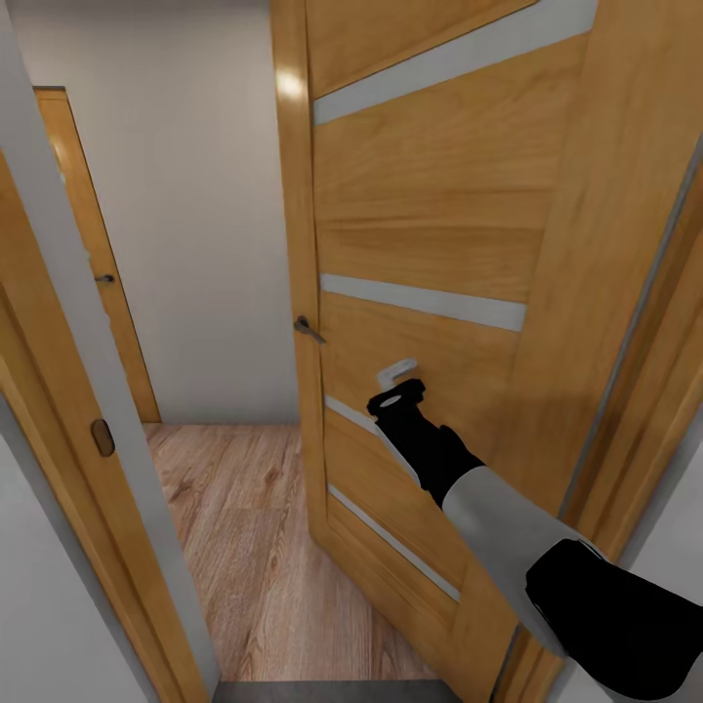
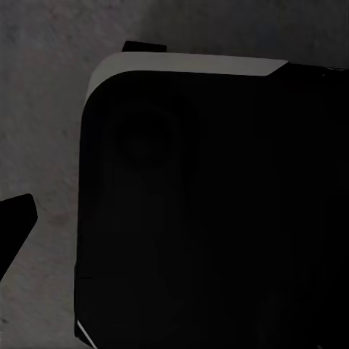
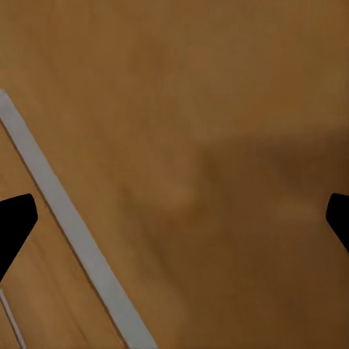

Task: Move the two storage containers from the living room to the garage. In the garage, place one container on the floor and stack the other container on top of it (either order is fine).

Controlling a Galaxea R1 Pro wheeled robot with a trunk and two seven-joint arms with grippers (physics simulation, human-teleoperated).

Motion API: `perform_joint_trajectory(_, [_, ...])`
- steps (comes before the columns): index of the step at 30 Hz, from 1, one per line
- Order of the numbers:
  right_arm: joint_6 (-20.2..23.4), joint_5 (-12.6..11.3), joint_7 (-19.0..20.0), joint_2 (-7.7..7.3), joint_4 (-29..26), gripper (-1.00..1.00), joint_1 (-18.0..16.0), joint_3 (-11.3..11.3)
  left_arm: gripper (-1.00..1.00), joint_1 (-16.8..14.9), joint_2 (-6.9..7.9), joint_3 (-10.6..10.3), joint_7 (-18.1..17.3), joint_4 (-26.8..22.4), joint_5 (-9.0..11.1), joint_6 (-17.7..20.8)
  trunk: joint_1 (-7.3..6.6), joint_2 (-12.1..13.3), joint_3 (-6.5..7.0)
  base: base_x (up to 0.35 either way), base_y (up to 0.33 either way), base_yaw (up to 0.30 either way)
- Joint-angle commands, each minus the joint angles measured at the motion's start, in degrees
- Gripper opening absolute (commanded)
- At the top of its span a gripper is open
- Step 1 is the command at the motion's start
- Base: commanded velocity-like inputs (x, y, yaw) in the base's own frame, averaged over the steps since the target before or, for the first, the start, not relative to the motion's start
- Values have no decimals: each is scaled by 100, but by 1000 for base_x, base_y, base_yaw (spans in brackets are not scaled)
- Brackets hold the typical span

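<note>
The two storage containers are not in my sight, so none is moved yet, I think. My right hand [image 1: 398,389] is wide open, holding nothing, against the oak door [image 1: 430,195]. My left hand [image 2: 14,218] looks open near grey floor [image 2: 36,87].

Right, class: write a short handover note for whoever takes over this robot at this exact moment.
Right gripper: open, empty, up against the oak door near its inner handle.
Left gripper: the left wrist view shows one fingertip over grey concrete; I cannot tell its state.
Containers: not visible here, so their whereabouts are unknown.
Done: door stands partly open onto a wood-plank floor.
Left: get through the doorway, find both containers, bring them to the garage and stack them.
</note>
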Motion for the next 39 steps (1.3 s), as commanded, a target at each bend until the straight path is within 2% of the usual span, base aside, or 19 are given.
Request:
perform_joint_trajectory(1, [27, -28, -29, 0, -7, 100, -6, 20, 100, -1, 2, -3, 4, 1, 57, -2, 0, -3, -6, 74, 0, 0])
perform_joint_trajectory(16, [20, -15, -43, 0, -6, 100, -6, 36, 100, -1, 6, -17, 2, 5, 37, -2, 0, -3, -6, 279, 0, 0])
perform_joint_trajectory(20, [126, 15, -127, 0, 32, 100, -6, 43, 100, -1, 6, -17, 0, 5, 40, -2, 0, -3, -6, 56, 0, 0])
perform_joint_trajectory(25, [380, 23, -437, 0, 91, 100, -9, 62, 100, -1, 6, -17, 0, 5, 45, -2, 0, -3, -6, 8, 0, 0])
perform_joint_trajectory(33, [365, 24, -706, 0, 566, 100, -20, 71, 100, -1, 6, -17, 0, 5, 45, -2, 0, -3, -6, 1, 0, 0])
perform_joint_trajectory(39, [341, 16, -745, 0, 785, 100, -97, 60, 100, -1, 6, -17, 2, 5, 45, -2, 0, -3, -6, 0, 0, 0])
